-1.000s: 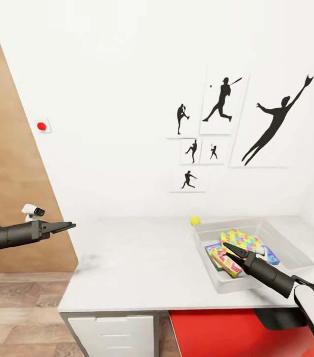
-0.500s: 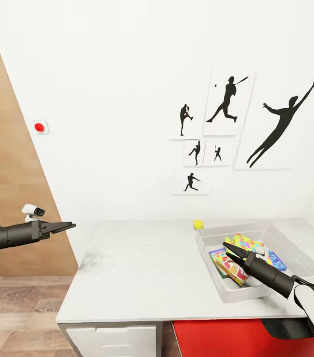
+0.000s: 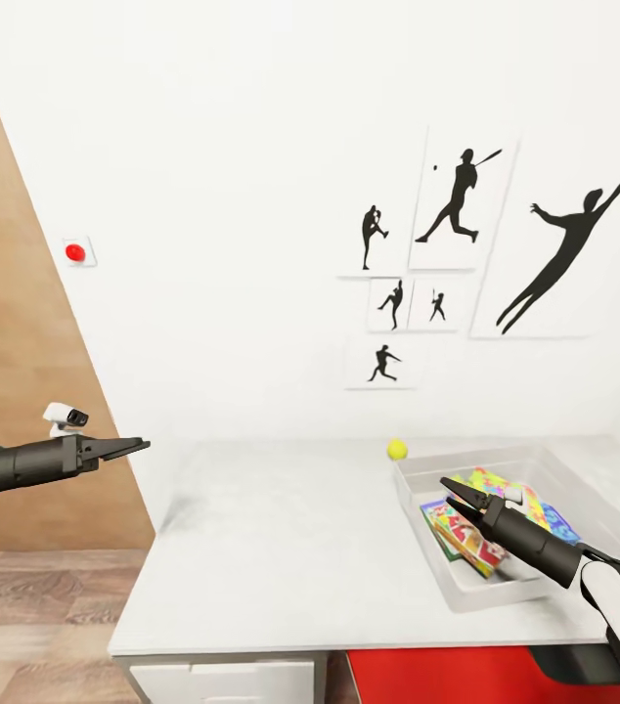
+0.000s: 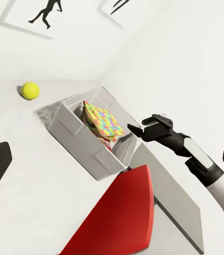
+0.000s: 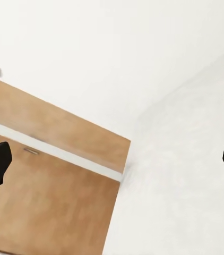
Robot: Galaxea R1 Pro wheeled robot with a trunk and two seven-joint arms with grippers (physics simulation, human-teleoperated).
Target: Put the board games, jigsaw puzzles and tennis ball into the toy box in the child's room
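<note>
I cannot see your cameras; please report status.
Both end effectors, left and right, open, empty. Ball on table, outside box. Path clear.

Black sports-silhouette pictures (image 3: 466, 200) hang clustered on the white wall (image 3: 232, 176). Red round button (image 3: 75, 253) on a small wall plate. Wooden door (image 3: 7, 391) beside it, wood-plank floor (image 3: 36, 626) below. Red seat (image 3: 447, 675) low down.

Bright even light, soft shadows, sharp

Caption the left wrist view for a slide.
Small yellow-green tennis ball rests on the light-grey table beside the translucent grey toy box holding colourful toys.
</note>
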